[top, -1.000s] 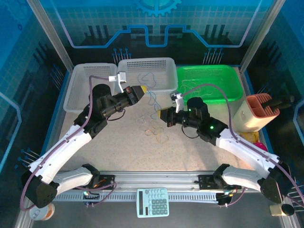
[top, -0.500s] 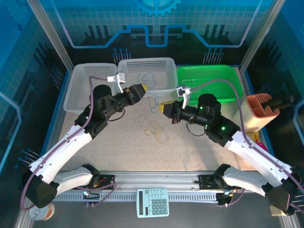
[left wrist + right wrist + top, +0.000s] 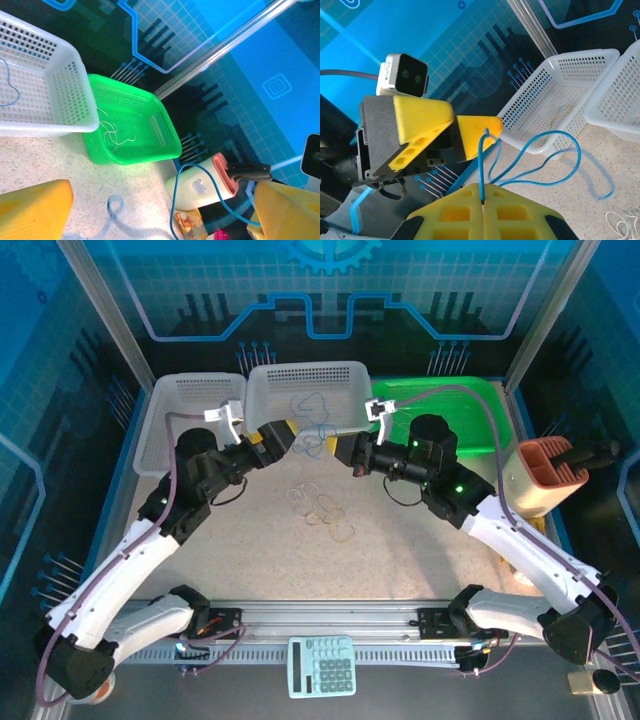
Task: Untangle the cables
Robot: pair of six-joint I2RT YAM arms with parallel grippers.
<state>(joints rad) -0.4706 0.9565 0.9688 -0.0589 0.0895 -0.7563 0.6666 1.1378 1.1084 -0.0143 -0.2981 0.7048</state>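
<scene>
Pinching the blue cable (image 3: pixel 481 170) in my right claw (image 3: pixel 484 197) here, fingers squeezed flat together with the wire poking straight up out of the seam between them. From there it climbs to my left claw (image 3: pixel 472 127) at middle left of the right wrist view and hooks over the tip of one yellow finger. Then it swings off to the right in a couple of loose loops over the table (image 3: pixel 625 170). Left claw is wide open, nothing held. In its own camera the two yellow fingers sit in the bottom corners, far apart, and the blue wire just runs up against the lower right one.

From overhead, that cable hangs in the centre of the frame between both claws, right in front of the middle white basket (image 3: pixel 345 380). Another blue cable (image 3: pixel 312 405) lies looped inside that basket. A little pile of tan and pale cables (image 3: pixel 322 506) sits on the table just below centre, apart from both claws. The green basket (image 3: pixel 480 400) at upper right has a few pale cables (image 3: pixel 117 137) curled in its bottom. A second white basket (image 3: pixel 175 440) is at upper left, right beside the middle one. Further out there's a pink-topped holder (image 3: pixel 545 475) near the right edge and a calculator (image 3: pixel 321 665) at bottom centre.
</scene>
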